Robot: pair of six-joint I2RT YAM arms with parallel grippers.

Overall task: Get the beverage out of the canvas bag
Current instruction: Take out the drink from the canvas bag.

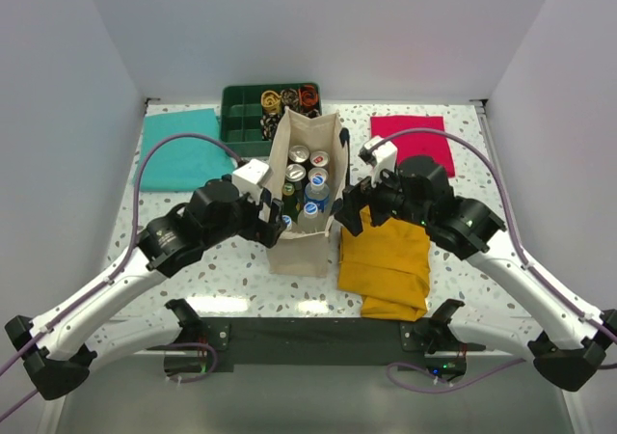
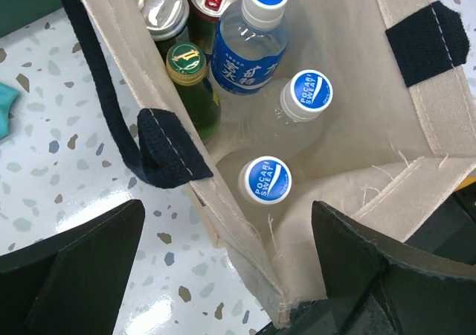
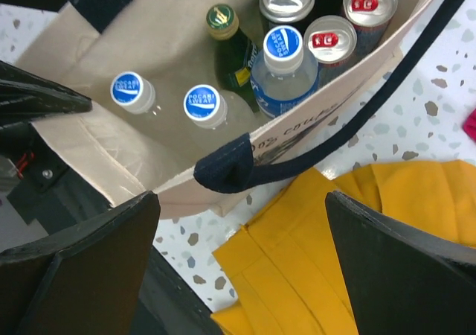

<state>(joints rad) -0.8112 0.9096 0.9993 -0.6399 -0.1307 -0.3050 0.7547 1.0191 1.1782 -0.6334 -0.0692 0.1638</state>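
The canvas bag (image 1: 301,246), cream with navy handles, stands open mid-table. It holds several beverages: clear bottles with blue-and-white caps (image 2: 265,179) (image 3: 203,104), a green bottle with a gold cap (image 2: 186,63) (image 3: 221,18), and cans (image 2: 159,4) (image 3: 329,39). My left gripper (image 1: 270,224) is open and empty at the bag's near left corner. In the left wrist view (image 2: 227,238) the bag's left wall (image 2: 223,216) runs between the fingers. My right gripper (image 1: 349,217) is open and empty at the bag's right side. In the right wrist view (image 3: 242,227) it hangs just outside the rim, below a navy handle (image 3: 230,170).
A mustard-yellow cloth (image 1: 386,260) lies right of the bag, under my right gripper (image 3: 312,260). A dark green compartment tray (image 1: 246,116) with small items stands behind the bag. A teal cloth (image 1: 178,149) lies back left, a magenta cloth (image 1: 410,140) back right.
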